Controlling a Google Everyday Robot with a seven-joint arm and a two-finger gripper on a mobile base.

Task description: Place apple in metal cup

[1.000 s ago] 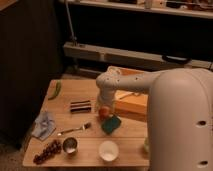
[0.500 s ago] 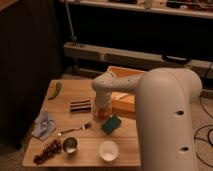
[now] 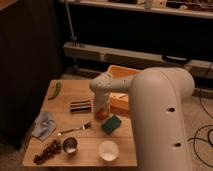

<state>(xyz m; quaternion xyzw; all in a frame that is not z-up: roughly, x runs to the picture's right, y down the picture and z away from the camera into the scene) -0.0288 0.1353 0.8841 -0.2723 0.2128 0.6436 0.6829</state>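
On the wooden table [image 3: 87, 152], from the left: one crumpled blue cloth [image 3: 44, 125], one dark grape bunch [image 3: 46, 151], one short shiny metal cup [image 3: 70, 145]. Mid-table, one small round orange-red apple [image 3: 101, 114] sits right under the gripper [image 3: 101, 107], well apart from that cup; whether the gripper holds it cannot be told. Then one round white cup [image 3: 108, 150] and one square green sponge [image 3: 111, 124].

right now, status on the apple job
Gripper down at the apple, mid table. Metal cup by the grapes, apple not in it. Fork lies between.

arm [image 3: 155, 100] reaches fwd, gripper [image 3: 101, 109] hangs down at its tip.
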